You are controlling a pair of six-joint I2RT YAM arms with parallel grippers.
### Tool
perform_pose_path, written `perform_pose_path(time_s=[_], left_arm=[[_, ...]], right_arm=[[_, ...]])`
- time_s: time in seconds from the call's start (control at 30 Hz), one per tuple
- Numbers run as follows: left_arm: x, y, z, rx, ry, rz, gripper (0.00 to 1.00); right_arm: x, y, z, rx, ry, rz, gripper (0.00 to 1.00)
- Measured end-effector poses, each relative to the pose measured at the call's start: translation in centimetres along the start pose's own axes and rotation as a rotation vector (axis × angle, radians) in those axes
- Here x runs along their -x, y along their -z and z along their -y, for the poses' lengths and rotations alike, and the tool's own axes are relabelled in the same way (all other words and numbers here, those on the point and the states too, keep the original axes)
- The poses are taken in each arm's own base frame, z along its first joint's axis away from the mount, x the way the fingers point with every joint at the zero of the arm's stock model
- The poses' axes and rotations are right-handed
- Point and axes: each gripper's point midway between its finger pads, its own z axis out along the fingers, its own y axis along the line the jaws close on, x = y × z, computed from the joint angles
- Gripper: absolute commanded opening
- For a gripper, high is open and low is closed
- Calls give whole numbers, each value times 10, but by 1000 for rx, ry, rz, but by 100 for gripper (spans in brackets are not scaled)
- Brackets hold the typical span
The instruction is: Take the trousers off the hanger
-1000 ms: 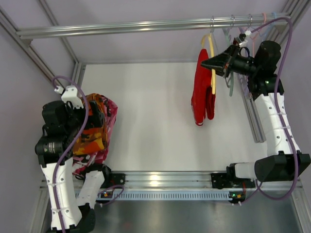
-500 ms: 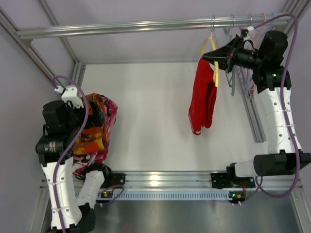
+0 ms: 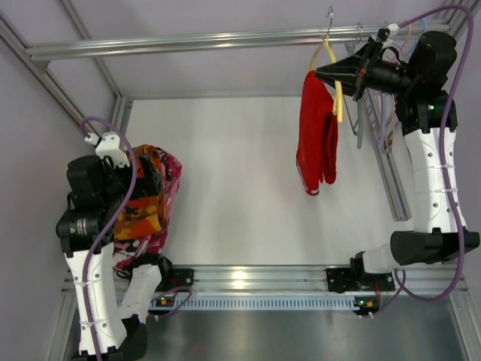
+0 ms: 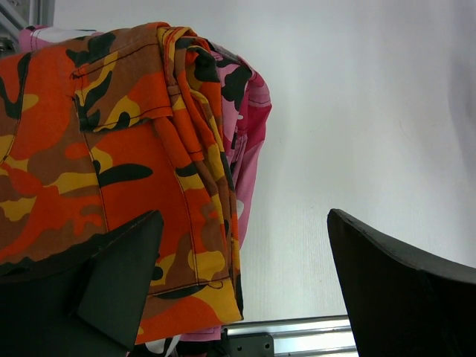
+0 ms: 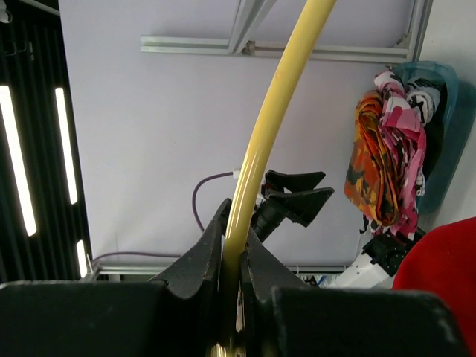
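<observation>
Above the bench (image 3: pixel 225 180), the trousers (image 3: pixel 314 135) hung draped over the hanger (image 3: pixel 337 101), so the removal was not yet done. The right tool (image 3: pixel 325 73) was clenched on the hanger's yellow arm. The left tool (image 4: pixel 244 223) sat released, idle.

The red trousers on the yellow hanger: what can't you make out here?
- Top view: how the trousers sit on the hanger; their own fabric covers where they meet.
- Top view: whether the hook touches the rail; too thin to tell.
- Right wrist view: trousers cut off at the bottom right corner; the right fingers hide the hanger below them.
</observation>
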Motion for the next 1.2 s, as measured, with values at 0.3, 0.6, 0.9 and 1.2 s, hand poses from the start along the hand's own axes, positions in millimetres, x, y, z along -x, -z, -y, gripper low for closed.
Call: perform_pose_path(time_s=[0.3,0.6,0.9,1.2], left_arm=[[1,1,9,-57,-27,11,98],[1,17,51,-300,-99,113,98],[13,-12,70,-454,-77,177,95],[36,-58,78,-499,-118,205,94]], right_arm=[[-2,1,3,-1,0,11,0],[-36,10,16,44,98,-12,0],[-81,11,26,98,136,-92,0],[-95,2,38,119,166,-102,0]])
